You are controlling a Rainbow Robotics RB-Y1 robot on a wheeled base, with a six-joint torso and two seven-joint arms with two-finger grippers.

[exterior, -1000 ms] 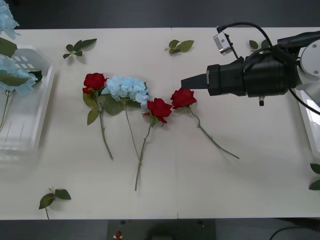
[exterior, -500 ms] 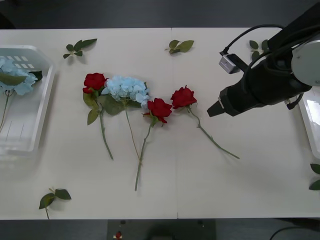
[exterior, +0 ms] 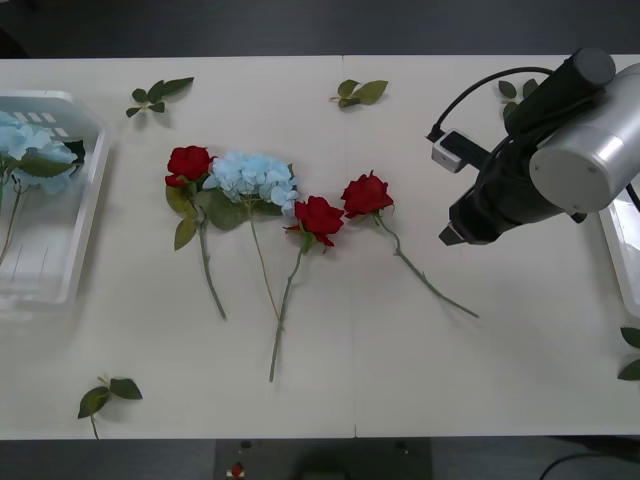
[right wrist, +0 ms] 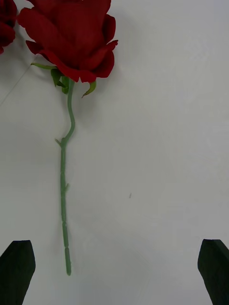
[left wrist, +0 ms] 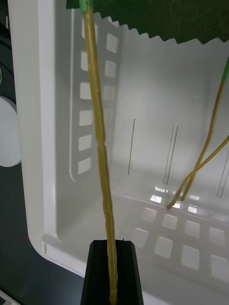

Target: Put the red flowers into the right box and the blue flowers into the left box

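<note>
Across the middle of the front view the pale surface (exterior: 330,370) carries the unsorted flowers: three red flowers and one blue flower (exterior: 255,177) in a close row, heads touching or nearly so. The left box (exterior: 60,270) sits at the left edge with blue flowers (exterior: 35,150) already over it; a strip of the right box (exterior: 622,240) shows at the right edge.

The right gripper (exterior: 450,236) hangs over bare surface just right of the rightmost red flower (exterior: 367,195), its jaws apart and empty; in the right wrist view the stem (right wrist: 63,200) lies nearer one finger (right wrist: 16,269) than the other. My worry: if the jaws descend off-centre, one finger may land on the thin stem and push it aside instead of straddling it. Since the stem lies flat on the surface, closing too high would likely miss it. The neighbouring red flower (exterior: 319,217) sits close, so a drag toward the left could disturb the row. Room to the right, toward the box, looks open, with only leaf sprigs (exterior: 630,355) near that edge.

Over the left box, the left gripper (left wrist: 113,274) is clamped on a yellowish stem (left wrist: 98,124). Releasing near the wall (left wrist: 47,119) could leave the flower hanging over the rim.
</note>
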